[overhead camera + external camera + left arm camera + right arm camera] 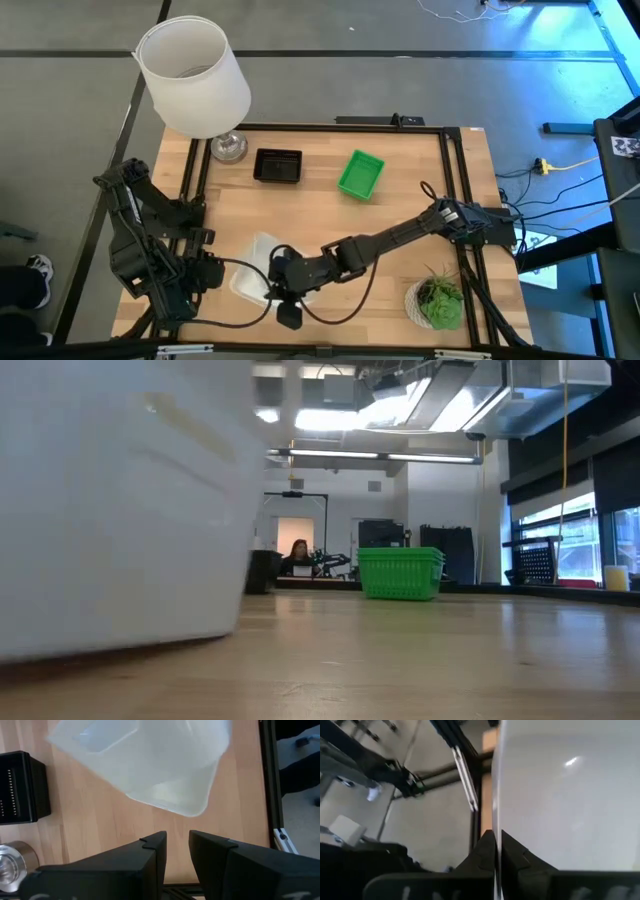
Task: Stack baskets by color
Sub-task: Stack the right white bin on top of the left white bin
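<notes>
Right gripper (pixel 283 293) pinched together on the wall of the translucent white rounded-corner plastic basket (pixel 252 266), held up above the front-left of the wooden table (pixel 400 215). Left gripper (pixel 176 845) parted, beside it. Risk: thin-wall pinch slips, basket drops

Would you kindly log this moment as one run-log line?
right gripper: shut on white basket wall | left gripper: open, empty, beside it | black basket, green basket: untouched, apart
</notes>
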Available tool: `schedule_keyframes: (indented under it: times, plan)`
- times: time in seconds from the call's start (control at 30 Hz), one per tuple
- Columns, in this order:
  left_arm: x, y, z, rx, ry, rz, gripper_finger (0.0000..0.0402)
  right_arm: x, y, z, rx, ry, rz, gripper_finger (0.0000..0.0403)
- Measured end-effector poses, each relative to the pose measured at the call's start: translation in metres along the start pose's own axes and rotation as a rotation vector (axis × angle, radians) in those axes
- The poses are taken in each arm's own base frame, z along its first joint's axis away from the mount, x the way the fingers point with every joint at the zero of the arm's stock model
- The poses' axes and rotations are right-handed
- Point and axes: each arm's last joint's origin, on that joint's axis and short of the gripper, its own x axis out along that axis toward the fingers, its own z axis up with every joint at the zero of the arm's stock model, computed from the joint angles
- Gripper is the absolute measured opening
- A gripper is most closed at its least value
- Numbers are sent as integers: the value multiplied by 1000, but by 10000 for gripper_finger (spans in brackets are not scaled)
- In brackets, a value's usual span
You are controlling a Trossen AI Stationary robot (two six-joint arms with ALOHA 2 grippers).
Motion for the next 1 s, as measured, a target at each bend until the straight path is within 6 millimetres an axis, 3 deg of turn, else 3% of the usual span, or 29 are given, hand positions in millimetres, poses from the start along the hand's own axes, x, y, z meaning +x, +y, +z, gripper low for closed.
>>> schedule_keyframes:
  times: [0.5, 0.83, 1.0]
  plan:
    - [0, 0, 0, 4, 1, -1, 75, -5, -14, -22, 32, 239, -161, 0]
    - [0, 0, 0, 4, -1, 0, 75, -40, 2, 3, 23, 283, -184, 0]
    - [0, 0, 0, 4, -1, 0, 75, -48, -5, -3, 41, 370, -251, 0]
